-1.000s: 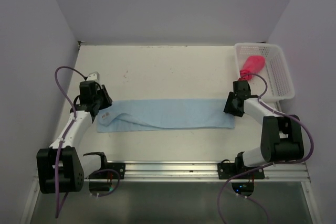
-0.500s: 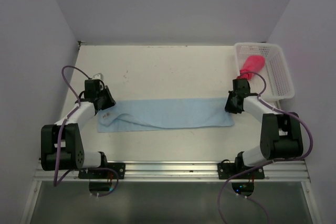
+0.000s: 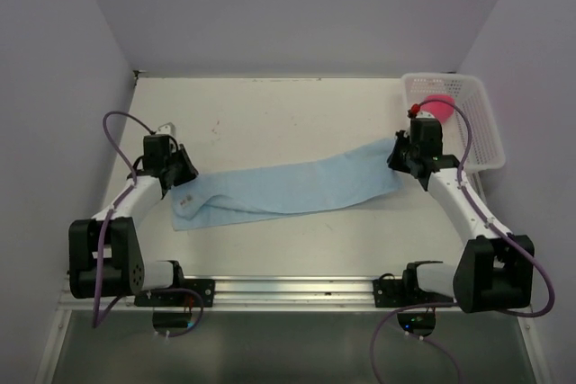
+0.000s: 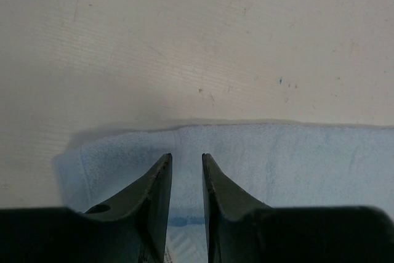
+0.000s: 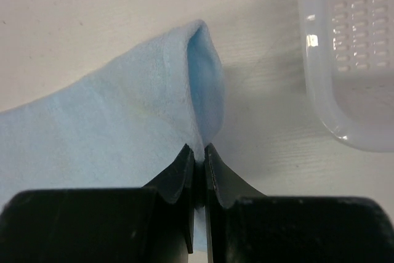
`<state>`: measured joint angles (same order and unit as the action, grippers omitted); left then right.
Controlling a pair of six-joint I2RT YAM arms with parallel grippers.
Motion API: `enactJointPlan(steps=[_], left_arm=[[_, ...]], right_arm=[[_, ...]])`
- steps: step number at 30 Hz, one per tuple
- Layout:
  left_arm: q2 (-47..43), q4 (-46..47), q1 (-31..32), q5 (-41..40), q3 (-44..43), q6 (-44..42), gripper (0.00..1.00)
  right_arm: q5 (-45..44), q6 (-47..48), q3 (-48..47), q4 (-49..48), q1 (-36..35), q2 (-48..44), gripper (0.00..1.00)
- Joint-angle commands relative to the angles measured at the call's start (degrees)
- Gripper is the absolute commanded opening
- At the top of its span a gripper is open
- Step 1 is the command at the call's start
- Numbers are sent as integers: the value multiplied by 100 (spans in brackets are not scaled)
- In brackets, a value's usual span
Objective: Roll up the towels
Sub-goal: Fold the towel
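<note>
The light blue towel lies stretched across the table, its right end drawn up toward the back. My right gripper is shut on that right end; in the right wrist view the cloth folds up into the closed right gripper. My left gripper hovers at the towel's left end. In the left wrist view the left gripper stands narrowly open over the flat blue cloth, gripping nothing. The red-pink towel sits bunched in the basket, partly hidden behind the right wrist.
A white mesh basket stands at the back right corner, just right of my right gripper; its rim shows close by in the right wrist view. Purple walls enclose the table on three sides. A metal rail runs along the near edge.
My right gripper shut on the blue towel's right end and pulled it toward the back right, slanting the towel. The left gripper narrowed slightly and stayed at the left end.
</note>
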<state>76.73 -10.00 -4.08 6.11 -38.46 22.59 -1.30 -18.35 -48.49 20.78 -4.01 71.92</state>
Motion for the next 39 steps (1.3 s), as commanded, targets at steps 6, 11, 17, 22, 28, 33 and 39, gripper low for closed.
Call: enactJointPlan(steps=[6, 11, 17, 22, 28, 33, 39], left_arm=[[-343, 183, -23, 697, -22, -247, 25], [-571, -124, 274, 515, 76, -325, 24], [-555, -397, 784, 84, -48, -519, 27], [-273, -485, 1093, 110, -48, -457, 28], [-386, -670, 1181, 180, 145, -378, 27], [-580, -907, 1243, 277, 198, -352, 26], [-1037, -1153, 1321, 260, 409, -203, 23]], right_arm=[[244, 350, -723, 269, -12, 454, 0], [367, 358, -706, 164, -12, 647, 0], [464, 376, -758, 181, -12, 727, 0], [552, 376, -776, 234, -3, 727, 0], [631, 385, -688, 234, -12, 701, 0], [736, 323, -627, 199, -12, 744, 0], [815, 262, -425, 85, -12, 736, 0]])
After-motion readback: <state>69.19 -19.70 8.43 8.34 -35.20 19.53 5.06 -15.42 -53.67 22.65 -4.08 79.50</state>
